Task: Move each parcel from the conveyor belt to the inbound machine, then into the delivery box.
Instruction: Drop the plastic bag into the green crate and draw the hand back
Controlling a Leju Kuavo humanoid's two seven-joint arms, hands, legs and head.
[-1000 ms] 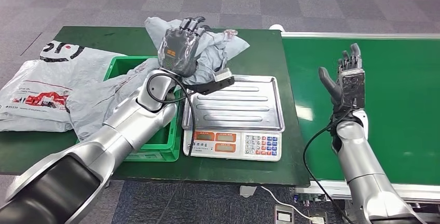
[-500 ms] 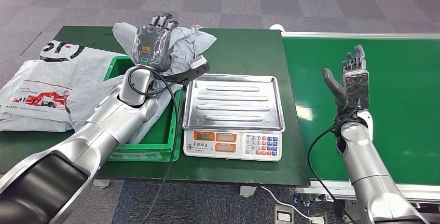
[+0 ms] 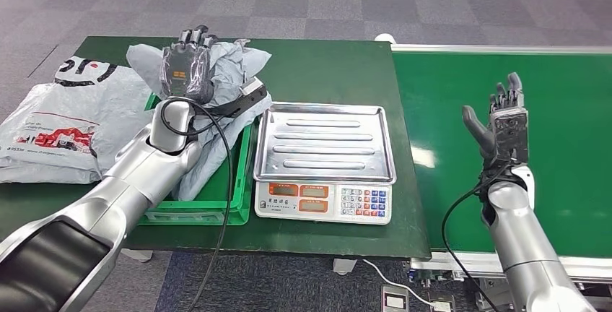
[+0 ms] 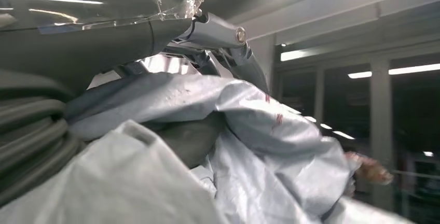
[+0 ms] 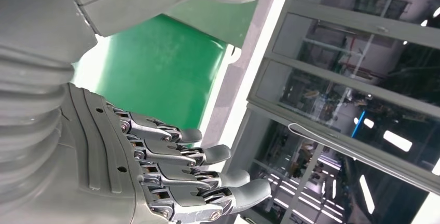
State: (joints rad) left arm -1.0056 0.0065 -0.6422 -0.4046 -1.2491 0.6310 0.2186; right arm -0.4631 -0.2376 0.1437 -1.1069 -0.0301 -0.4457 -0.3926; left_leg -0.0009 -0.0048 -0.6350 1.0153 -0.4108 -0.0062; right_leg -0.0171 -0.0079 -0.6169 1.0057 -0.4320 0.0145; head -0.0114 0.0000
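Observation:
My left hand (image 3: 187, 71) grips a crumpled grey plastic parcel (image 3: 229, 64) and holds it above the far end of the green delivery box (image 3: 216, 204). The parcel's lower part hangs into the box. In the left wrist view the grey parcel (image 4: 249, 146) fills most of the picture under my fingers (image 4: 228, 42). The inbound machine, a scale with a steel tray (image 3: 325, 142), stands bare to the right of the box. My right hand (image 3: 501, 128) is raised over the green conveyor belt (image 3: 563, 110), fingers apart and holding nothing. The right wrist view shows those spread fingers (image 5: 202, 177).
A second grey parcel (image 3: 137, 146) drapes over the box's left wall. A white printed bag (image 3: 50, 120) lies on the green table (image 3: 325, 74) to the left. A black cable (image 3: 224, 175) runs from my left wrist across the box. Grey carpet floor lies beyond.
My left hand has carried the grey parcel leftward from above the scale's corner to over the delivery box. My right hand has drifted slightly right and lower over the belt.

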